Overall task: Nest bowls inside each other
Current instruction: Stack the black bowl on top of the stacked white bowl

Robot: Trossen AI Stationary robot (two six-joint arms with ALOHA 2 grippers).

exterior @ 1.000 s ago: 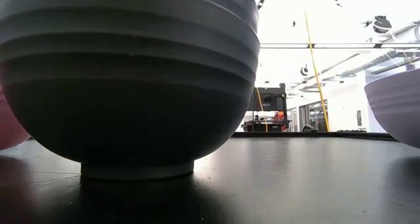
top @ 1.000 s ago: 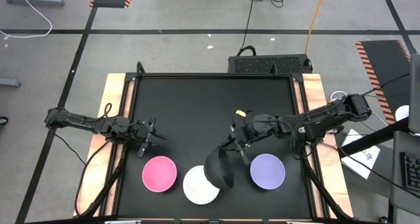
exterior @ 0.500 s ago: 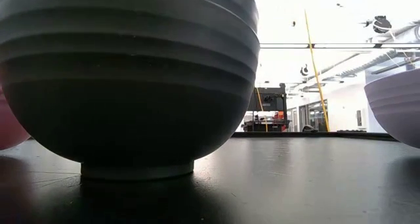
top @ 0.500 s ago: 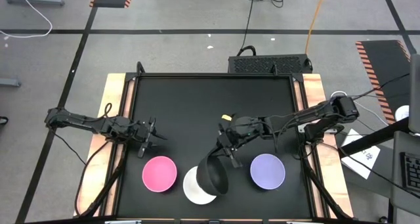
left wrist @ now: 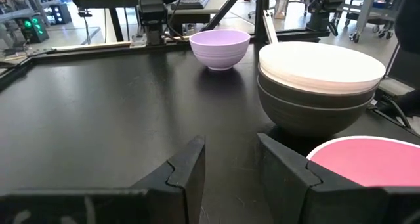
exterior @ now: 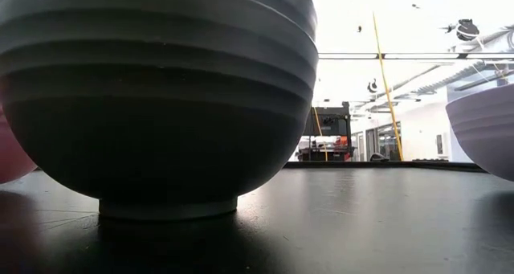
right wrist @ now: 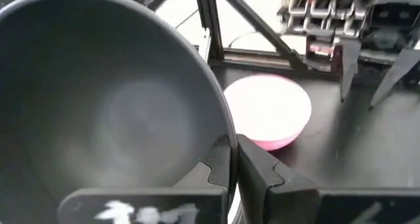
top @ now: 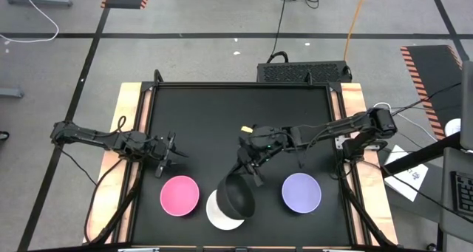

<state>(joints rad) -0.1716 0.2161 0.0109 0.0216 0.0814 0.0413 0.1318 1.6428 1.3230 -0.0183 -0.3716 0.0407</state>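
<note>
The right gripper [top: 251, 165] pinches the rim of a black bowl [top: 236, 196], carrying it tilted over the white bowl [top: 219, 213], which sits in a dark bowl on the counter [top: 222, 111]. To seat it well, level the bowl and centre it over the white rim before releasing (a tilted drop could catch an edge). Pink bowl [top: 179, 195] and lavender bowl [top: 301, 192] flank the stack; the left gripper [top: 171, 157] waits near the pink one, fingers slightly apart.
</note>
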